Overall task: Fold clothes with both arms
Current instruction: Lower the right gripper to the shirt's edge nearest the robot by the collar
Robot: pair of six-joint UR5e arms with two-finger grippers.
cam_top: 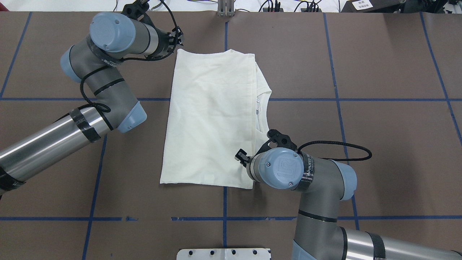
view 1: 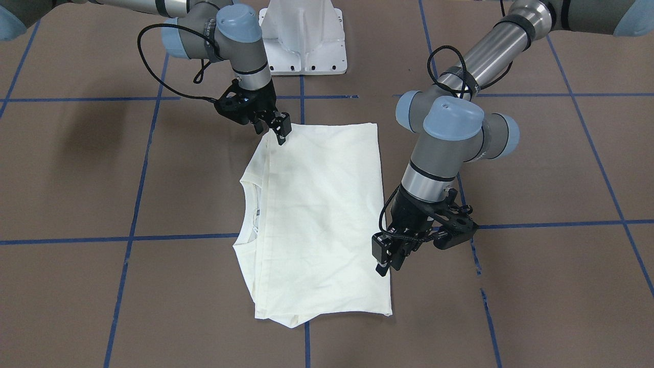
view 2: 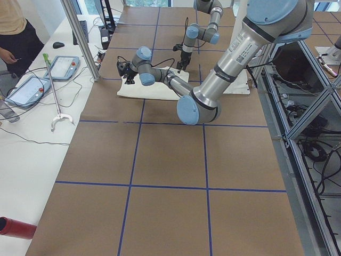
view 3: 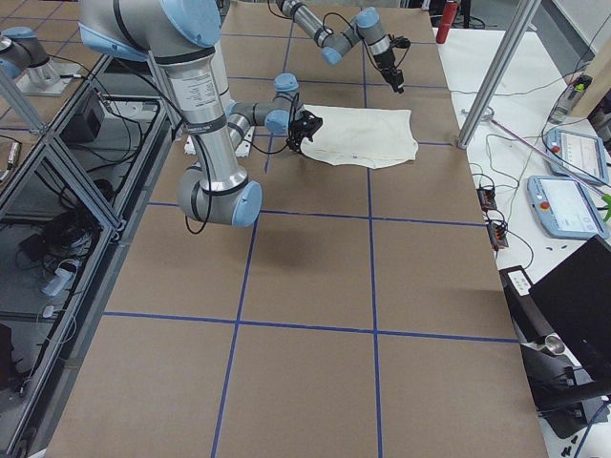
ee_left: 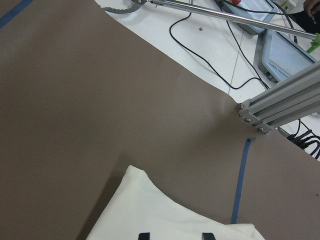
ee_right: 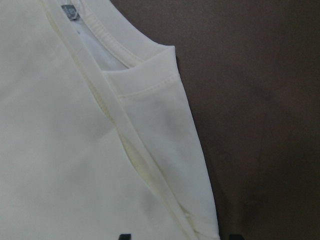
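The cream shirt (view 1: 317, 214) (cam_top: 213, 119) lies folded into a tall rectangle on the brown table, plain side up, its neckline (cam_top: 261, 108) showing at one long edge. My left gripper (view 1: 387, 265) (cam_top: 177, 38) hovers at the shirt's far corner; in the left wrist view its fingertips (ee_left: 144, 235) stand apart over the cloth (ee_left: 165, 220), open. My right gripper (view 1: 278, 134) (cam_top: 241, 157) hangs over the near corner on the neckline side. The right wrist view shows its fingertips (ee_right: 125, 236) spread wide above the folded edge (ee_right: 150, 165), open.
Blue tape lines (cam_top: 223, 218) grid the table. The white pedestal base (view 1: 304, 36) stands at the robot's edge. An aluminium post (ee_left: 280, 105) and cables lie beyond the far edge. A side table (view 2: 32, 88) with tablets and a person (view 2: 16, 26) flank the far side.
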